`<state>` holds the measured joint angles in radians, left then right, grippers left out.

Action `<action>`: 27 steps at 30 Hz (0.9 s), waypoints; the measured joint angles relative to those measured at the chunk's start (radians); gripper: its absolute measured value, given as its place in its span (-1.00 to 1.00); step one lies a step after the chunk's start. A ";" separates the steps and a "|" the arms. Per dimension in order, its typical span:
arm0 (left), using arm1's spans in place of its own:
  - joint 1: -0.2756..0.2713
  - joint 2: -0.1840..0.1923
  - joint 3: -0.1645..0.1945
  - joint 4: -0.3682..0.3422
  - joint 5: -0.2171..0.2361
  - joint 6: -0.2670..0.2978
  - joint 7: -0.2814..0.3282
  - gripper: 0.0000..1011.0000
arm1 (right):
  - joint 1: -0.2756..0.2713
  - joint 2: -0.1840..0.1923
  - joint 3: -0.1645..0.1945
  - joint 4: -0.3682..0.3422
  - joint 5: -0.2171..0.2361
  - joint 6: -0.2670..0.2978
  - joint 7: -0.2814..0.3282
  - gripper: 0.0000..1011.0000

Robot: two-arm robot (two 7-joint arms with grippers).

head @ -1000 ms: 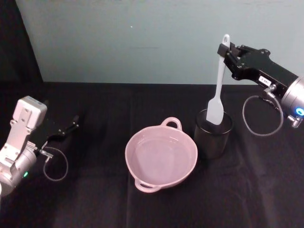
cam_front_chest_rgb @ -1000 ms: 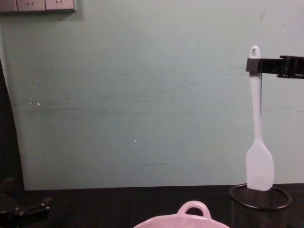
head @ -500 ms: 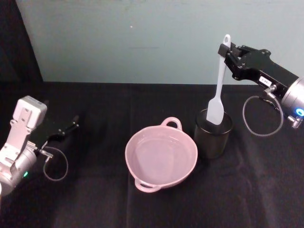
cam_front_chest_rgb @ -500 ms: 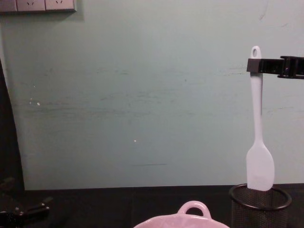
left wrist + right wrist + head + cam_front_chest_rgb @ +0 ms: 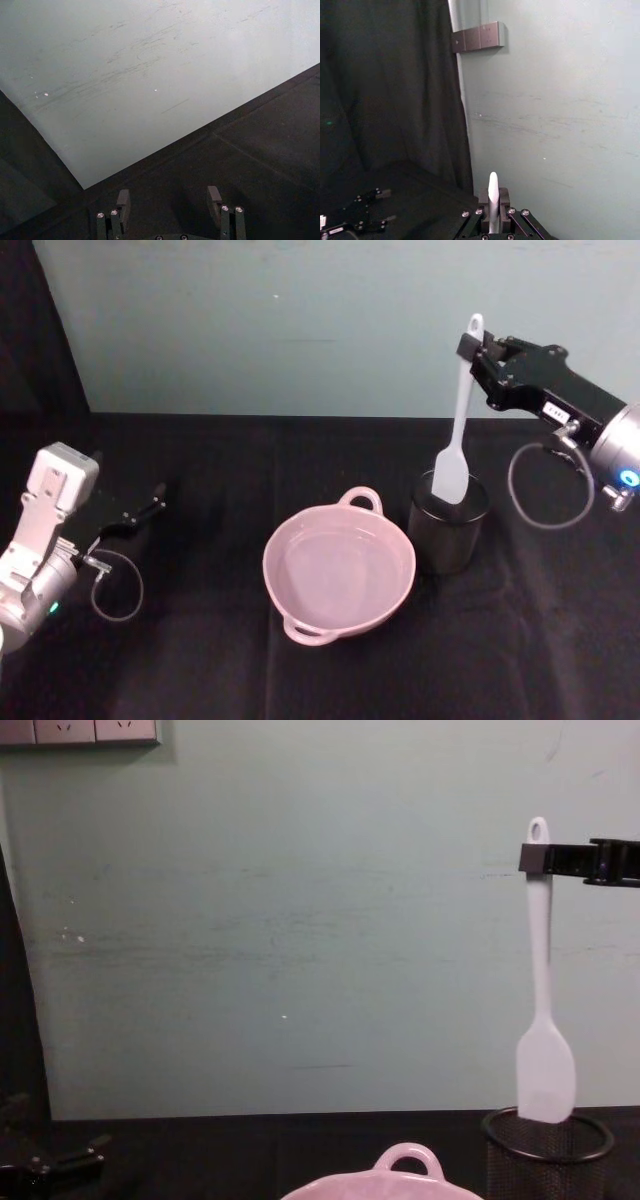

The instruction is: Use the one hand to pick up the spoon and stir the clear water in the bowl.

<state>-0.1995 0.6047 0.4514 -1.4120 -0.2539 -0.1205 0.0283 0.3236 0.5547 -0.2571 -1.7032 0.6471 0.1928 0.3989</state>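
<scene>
From the head, the right gripper [image 5: 470, 344] pinches the spoon [image 5: 458, 430] near the holed end of its handle; the spoon hangs upright below it, slim and white, its broad rounded blade over the mouth of the black mesh cup [image 5: 447, 535]; the pink bowl [image 5: 275, 540], with water in it, sits lower and to that gripper's left, just beside the cup, with open air above it; a small white label [image 5: 553, 408] on the gripper is too small to read; the left gripper [image 5: 155, 502] lies low, well apart, on the black cloth [image 5: 200, 660].

From the left wrist, the left gripper [image 5: 167, 200] has its fingers spread; bare cloth and wall [image 5: 125, 75] lie ahead.

From the right wrist, the fingers [image 5: 505, 197] press the handle tip [image 5: 493, 187] between them; the wall stands close ahead.

From the chest, the blade's lower edge [image 5: 545, 1115] hangs level with the cup's rim [image 5: 500, 1125]; the bowl's loop handle [image 5: 408, 1160] sits below and to the left.
</scene>
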 joint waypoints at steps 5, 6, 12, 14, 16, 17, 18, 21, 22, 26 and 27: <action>0.000 0.000 0.000 0.000 0.000 0.000 0.000 0.99 | 0.021 -0.018 -0.044 0.005 0.013 -0.012 0.010 -0.75; 0.000 0.000 0.000 0.000 0.000 0.000 0.000 0.99 | 0.026 -0.022 -0.052 0.007 0.015 -0.014 0.014 -0.75; 0.000 0.000 0.000 0.000 0.000 0.000 0.000 0.99 | 0.095 -0.047 -0.142 0.052 0.015 -0.032 0.093 -0.75; 0.000 0.000 0.000 0.000 0.000 0.000 0.000 0.99 | 0.126 -0.048 -0.179 0.073 0.011 -0.032 0.136 -0.75; 0.000 0.000 0.000 0.000 0.000 0.000 0.000 0.99 | 0.145 -0.048 -0.204 0.090 0.007 -0.032 0.164 -0.75; 0.000 0.000 0.000 0.000 0.000 0.000 0.000 0.99 | 0.153 -0.049 -0.216 0.097 0.005 -0.032 0.179 -0.75; 0.000 0.000 0.000 0.000 0.000 0.000 0.000 0.99 | 0.170 -0.050 -0.239 0.112 0.001 -0.032 0.203 -0.75; 0.000 0.000 0.000 0.000 0.000 0.000 0.000 0.99 | 0.191 -0.053 -0.278 0.142 -0.005 -0.041 0.247 -0.75; 0.000 0.000 0.000 0.000 0.000 0.000 0.000 0.99 | 0.194 -0.054 -0.286 0.148 -0.007 -0.045 0.255 -0.75; 0.000 0.000 0.000 0.000 0.000 0.000 0.000 0.99 | 0.204 -0.060 -0.318 0.182 -0.011 -0.076 0.290 -0.75; 0.000 0.000 0.000 0.000 0.000 0.000 0.000 0.99 | 0.205 -0.063 -0.328 0.195 -0.012 -0.093 0.301 -0.75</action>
<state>-0.1995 0.6046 0.4513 -1.4120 -0.2539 -0.1206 0.0283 0.5287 0.4914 -0.5853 -1.5079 0.6355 0.1002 0.6998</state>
